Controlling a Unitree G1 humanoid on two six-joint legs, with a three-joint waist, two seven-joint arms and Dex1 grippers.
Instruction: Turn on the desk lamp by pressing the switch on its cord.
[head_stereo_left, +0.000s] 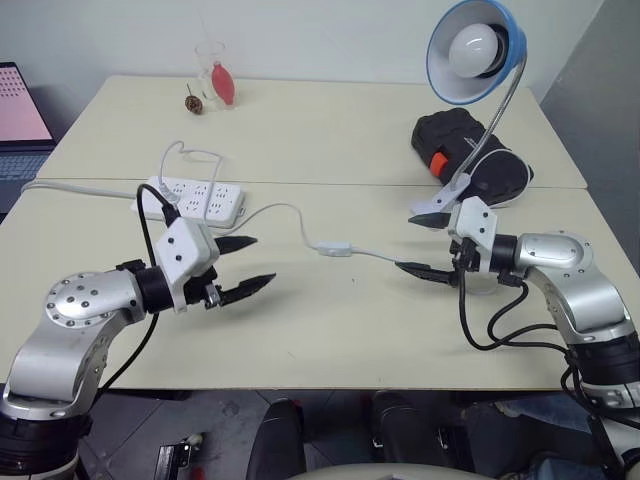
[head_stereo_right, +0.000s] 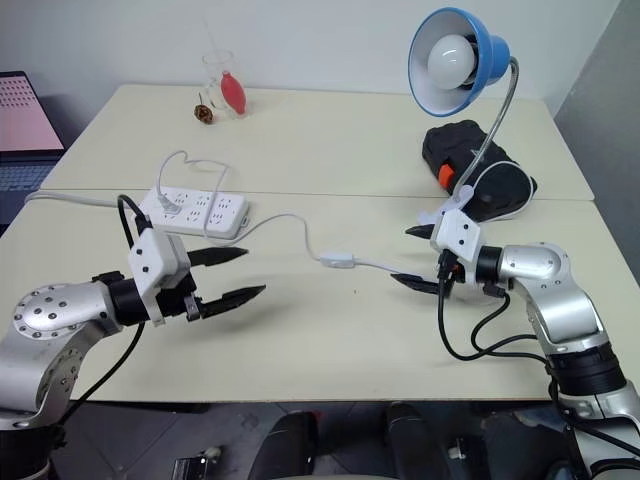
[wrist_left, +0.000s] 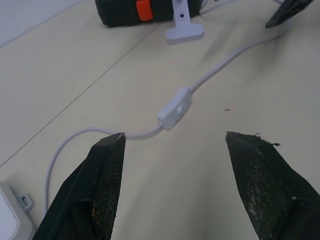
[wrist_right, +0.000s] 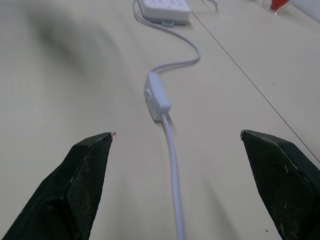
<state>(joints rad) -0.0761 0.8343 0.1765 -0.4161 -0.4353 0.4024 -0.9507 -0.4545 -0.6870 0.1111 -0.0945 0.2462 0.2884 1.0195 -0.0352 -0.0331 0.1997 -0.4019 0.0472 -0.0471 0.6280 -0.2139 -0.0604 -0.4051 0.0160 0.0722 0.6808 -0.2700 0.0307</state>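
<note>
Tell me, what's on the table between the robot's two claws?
The switch on its thin white cord lies between the open left end effector and open right end effector, seen in both eye views.

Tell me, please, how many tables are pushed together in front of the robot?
2. The near table carries the power strip and the switch; the far table behind the seam holds a glass. Others may lie outside the views.

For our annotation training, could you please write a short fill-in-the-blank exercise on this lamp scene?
1. The desk lamp has a shade coloured ____.
2. The switch lies on the table between the two ____.
3. The cord runs from the switch to the white ____ strip.
4. The right gripper has its fingers ____.

Missing words: blue; grippers; power; open
</note>
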